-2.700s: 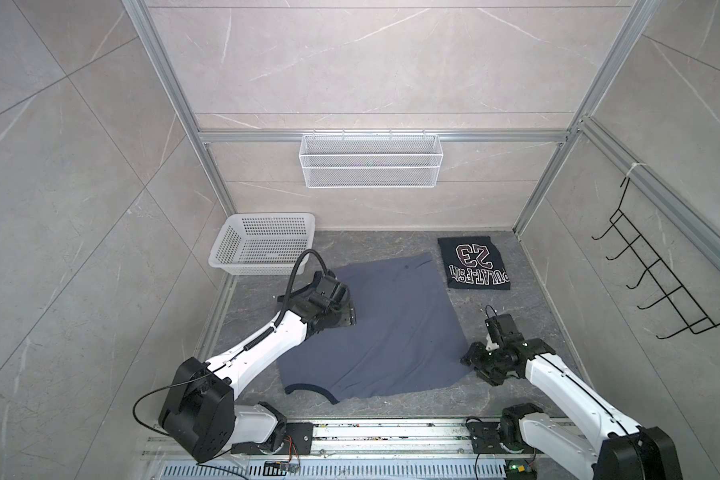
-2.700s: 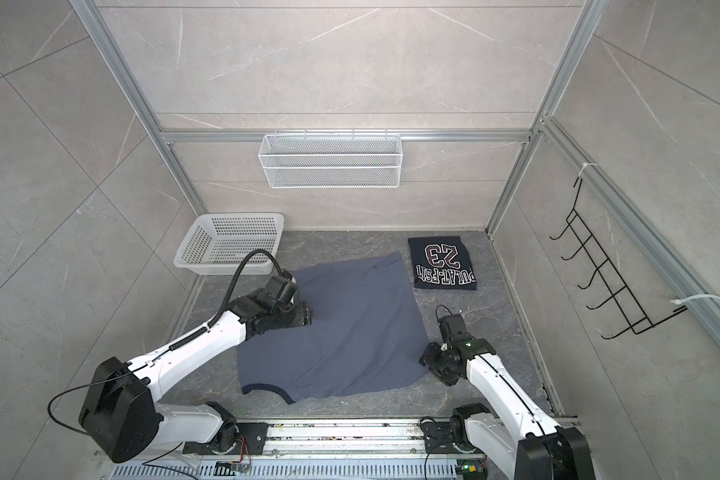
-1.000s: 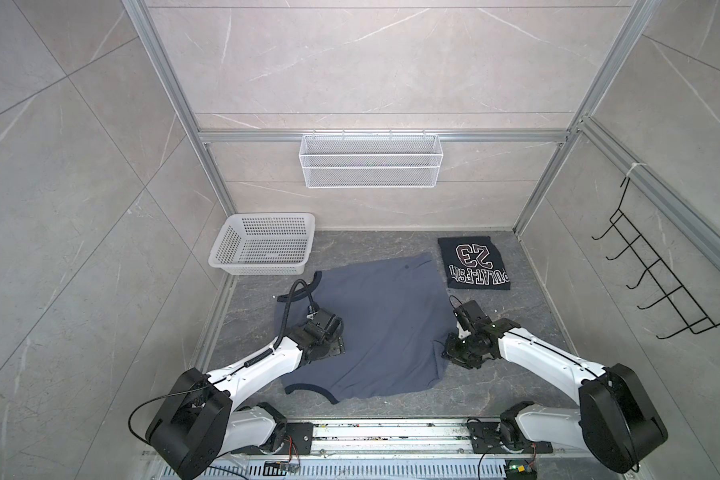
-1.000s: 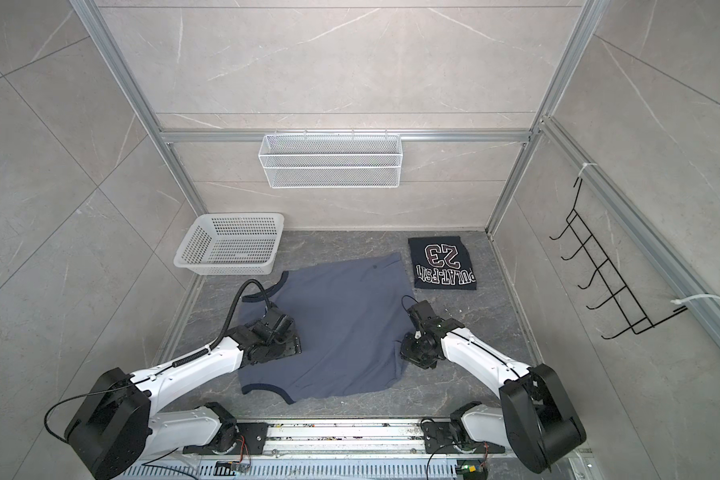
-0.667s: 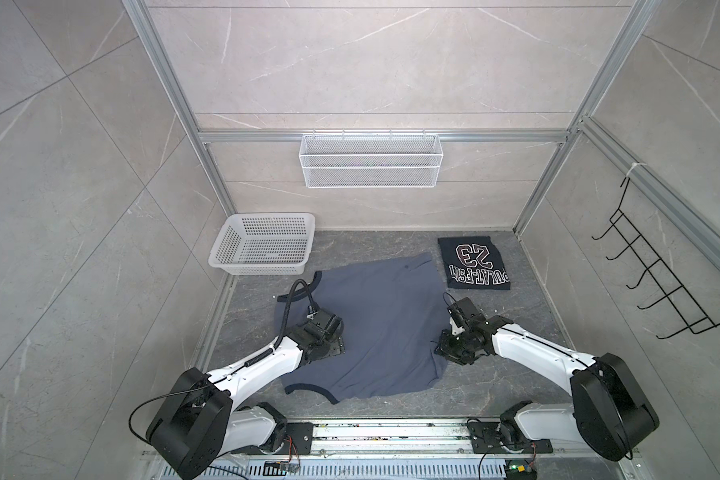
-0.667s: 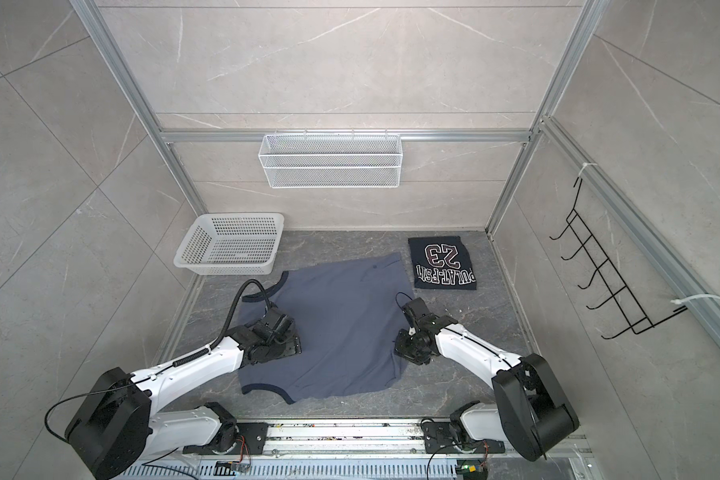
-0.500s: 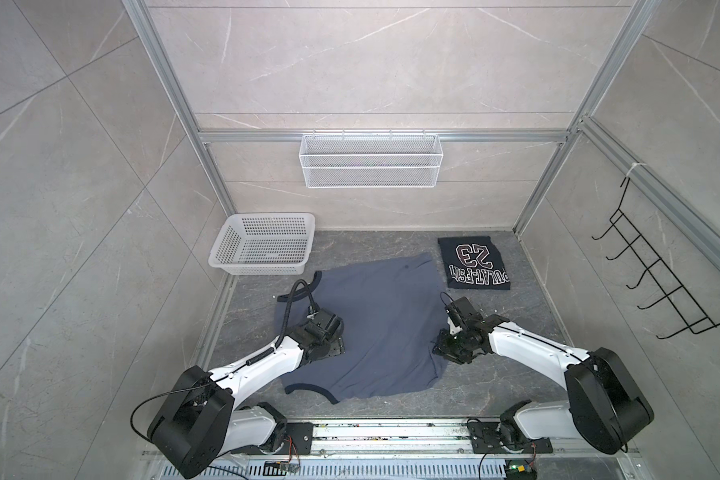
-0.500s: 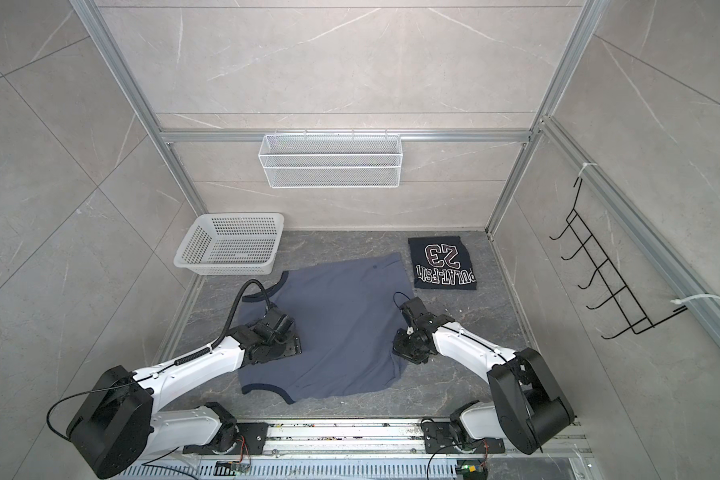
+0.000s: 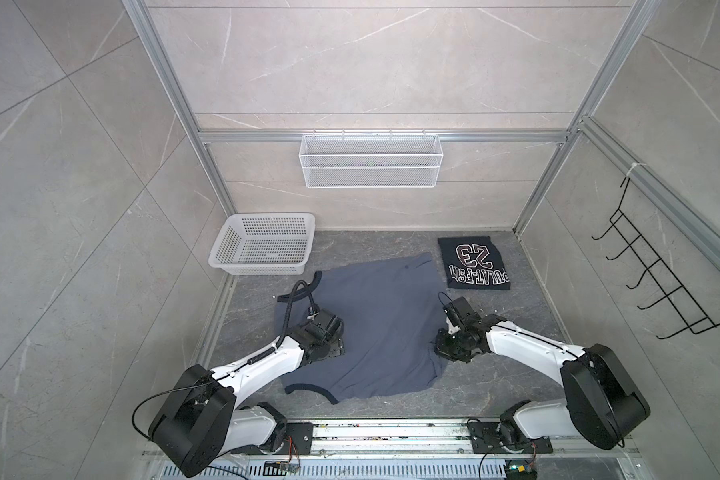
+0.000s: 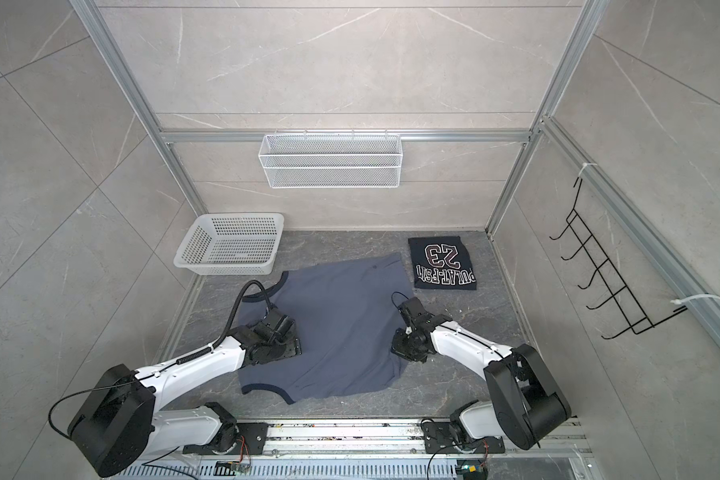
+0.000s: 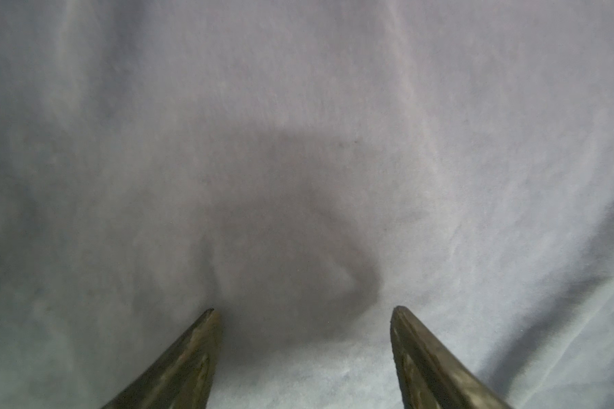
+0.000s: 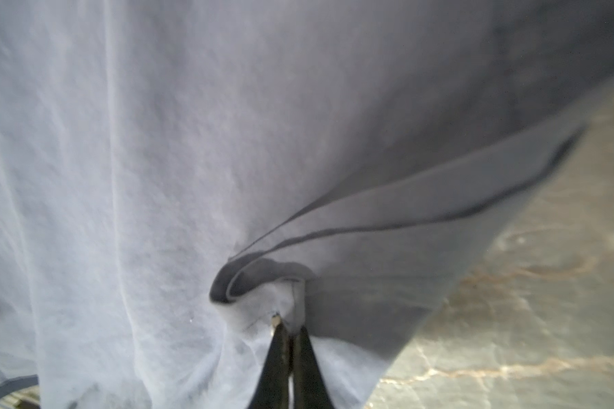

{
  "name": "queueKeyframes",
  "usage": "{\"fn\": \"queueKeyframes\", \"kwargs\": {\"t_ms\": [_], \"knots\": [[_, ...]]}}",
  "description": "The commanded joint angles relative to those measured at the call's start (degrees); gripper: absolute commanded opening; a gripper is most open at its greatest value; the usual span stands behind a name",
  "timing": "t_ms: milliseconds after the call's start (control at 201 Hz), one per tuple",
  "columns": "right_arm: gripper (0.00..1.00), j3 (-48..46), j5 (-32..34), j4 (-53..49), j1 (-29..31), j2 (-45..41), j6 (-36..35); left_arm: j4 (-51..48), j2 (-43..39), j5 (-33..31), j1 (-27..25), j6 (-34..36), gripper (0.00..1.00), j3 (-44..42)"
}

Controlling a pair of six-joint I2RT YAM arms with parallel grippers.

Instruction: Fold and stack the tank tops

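Observation:
A slate blue-grey tank top (image 9: 381, 324) (image 10: 344, 328) lies spread on the dark floor in both top views. The near-black tank top with the "23" print (image 9: 473, 262) (image 10: 441, 262) lies folded at the back right. My left gripper (image 11: 303, 313) (image 9: 329, 355) stands open, its fingertips (image 11: 210, 318) down on the left part of the blue-grey cloth with nothing between them. My right gripper (image 12: 289, 322) (image 9: 439, 350) is shut on a pinched, curled fold at the blue-grey top's right edge (image 12: 263, 279).
A white perforated basket (image 9: 262, 245) stands at the back left. On the back wall hangs a wire shelf (image 9: 370, 160), and on the right wall a black hook rack (image 9: 657, 274). The arms' base rail (image 9: 391, 432) runs along the front edge.
My right gripper has slid a little inward along the blue-grey top's right edge and closed on it, bunching the cloth. The left arm has stayed put over the last second.

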Motion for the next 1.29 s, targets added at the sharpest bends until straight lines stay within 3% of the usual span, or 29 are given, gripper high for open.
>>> {"fn": "queueKeyframes", "kwargs": {"t_ms": [0, 184, 343, 483, 612, 742, 901, 971, 1135, 1205, 1289], "knots": [[0.0, 1.1, 4.1, -3.7, 0.3, -2.9, 0.0, 0.5, 0.2, -0.8, 0.0, 0.5, 0.78, -0.3], [0.0, 0.9, 10.6, -10.3, 0.3, -9.2, 1.3, 0.4, -0.2, -1.1, 0.0, 0.5, 0.78, -0.5], [0.0, -0.1, 21.5, -24.4, 0.3, -18.4, 8.8, -0.2, -1.1, -1.7, 0.0, 0.5, 0.78, -0.4], [0.0, -4.9, 23.7, -33.1, 0.3, -31.1, 18.6, 0.0, -3.0, -4.0, 0.0, 0.3, 0.78, -0.7], [0.0, -7.6, 25.8, -37.1, 0.3, -39.7, 21.3, 1.5, -0.5, -5.9, 2.0, 2.0, 0.79, 0.1], [0.0, -6.9, 27.2, -37.6, 0.3, -38.2, 22.3, 5.4, 5.5, -1.8, 8.2, 3.7, 0.79, 0.9], [0.0, -5.4, 29.3, -36.4, 0.3, -31.8, 21.1, 3.8, 9.7, -3.0, 8.6, 6.4, 0.79, 5.4], [0.11, -3.9, 30.7, -37.3, 0.3, -30.6, 20.6, 2.5, 9.0, -2.7, 8.6, 7.2, 0.79, 6.8], [0.57, 2.3, 36.6, -43.7, 0.3, -31.2, 20.6, -3.3, 1.8, -3.6, 8.3, 8.1, 0.79, 8.9], [0.63, 3.6, 36.6, -43.7, 0.2, -30.9, 20.0, -5.2, -1.6, -3.9, 8.3, 8.2, 0.79, 9.3], [0.64, 4.7, 34.7, -39.0, 0.3, -30.7, 15.3, -7.0, -4.5, -3.9, 8.4, 7.3, 0.79, 9.5]]}}
